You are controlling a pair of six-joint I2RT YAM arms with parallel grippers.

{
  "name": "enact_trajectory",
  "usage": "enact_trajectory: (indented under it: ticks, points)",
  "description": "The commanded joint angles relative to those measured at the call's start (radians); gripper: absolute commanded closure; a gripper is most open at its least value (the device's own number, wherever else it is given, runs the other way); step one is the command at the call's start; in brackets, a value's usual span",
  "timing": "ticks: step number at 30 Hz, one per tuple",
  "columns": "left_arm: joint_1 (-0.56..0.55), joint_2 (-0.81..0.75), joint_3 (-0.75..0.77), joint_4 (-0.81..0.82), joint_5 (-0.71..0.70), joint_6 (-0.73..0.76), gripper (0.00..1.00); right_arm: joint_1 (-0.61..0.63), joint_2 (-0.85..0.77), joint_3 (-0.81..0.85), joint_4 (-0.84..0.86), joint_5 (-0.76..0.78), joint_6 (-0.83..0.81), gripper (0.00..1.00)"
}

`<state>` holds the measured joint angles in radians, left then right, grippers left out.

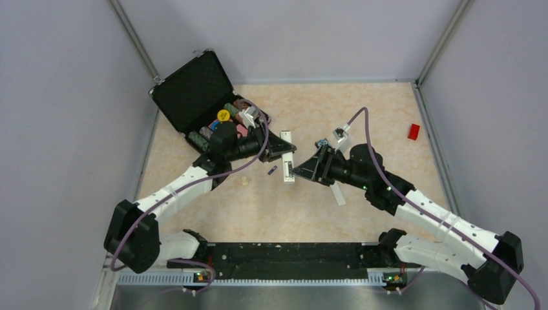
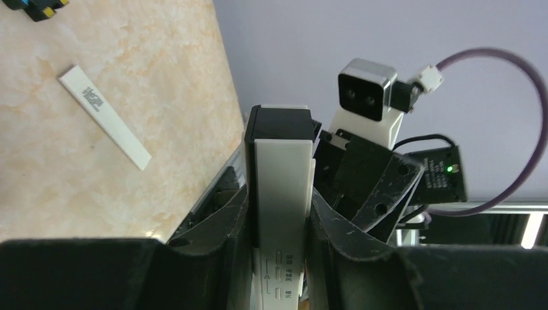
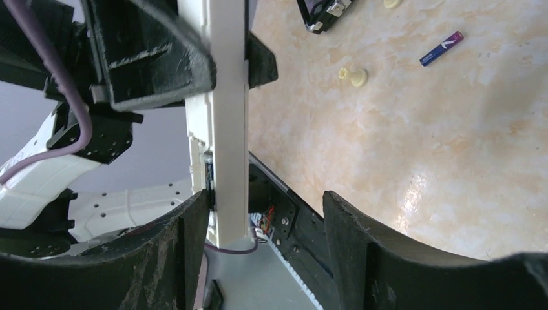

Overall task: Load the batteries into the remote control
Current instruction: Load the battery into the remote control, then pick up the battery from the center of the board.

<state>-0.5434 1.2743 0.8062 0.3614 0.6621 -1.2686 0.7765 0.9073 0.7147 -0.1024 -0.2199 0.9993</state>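
Remote control (image 1: 288, 159): raised off the worktop (image 1: 362, 110), pinched through its thickness by the left pincer (image 2: 279, 223). Right pincer (image 3: 262, 206): spread, straddling the remote's end, not clamping. One battery (image 3: 208, 169) is seated in the remote. Second battery (image 3: 442, 48) lies just beside the remote, on the left arm's side. Risk: a skewed closing by the right pincer could twist the remote loose or pop out the seated battery.

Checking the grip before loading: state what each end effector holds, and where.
Left end effector clamps the remote control by its front and back faces. Right end effector holds nothing.
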Motion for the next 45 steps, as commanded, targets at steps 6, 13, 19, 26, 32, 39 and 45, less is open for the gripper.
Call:
enact_trajectory:
  ticks: [6,13,19,26,32,39,45]
  points:
    - [-0.004,-0.177,0.049,-0.276,-0.177,0.362,1.00,-0.010,0.000,0.072,-0.021,0.028,0.025,0.22]
    - [0.009,-0.277,0.059,-0.523,-0.464,0.505,1.00,-0.010,0.148,0.147,-0.118,0.060,0.022,0.32]
    - [0.009,-0.385,0.075,-0.712,-0.751,0.545,1.00,0.019,0.436,0.306,-0.282,0.210,0.032,0.53]
    - [0.009,-0.534,0.050,-0.827,-0.920,0.546,1.00,0.113,0.751,0.536,-0.413,0.436,0.068,0.57]
    - [0.009,-0.595,0.035,-0.867,-0.972,0.555,1.00,0.153,0.942,0.682,-0.498,0.507,0.152,0.58]
    - [0.010,-0.631,-0.014,-0.848,-0.942,0.544,1.00,0.179,1.092,0.841,-0.592,0.599,0.196,0.58]
    - [0.008,-0.653,-0.027,-0.862,-0.961,0.545,1.00,0.178,1.195,0.924,-0.677,0.613,0.258,0.58]
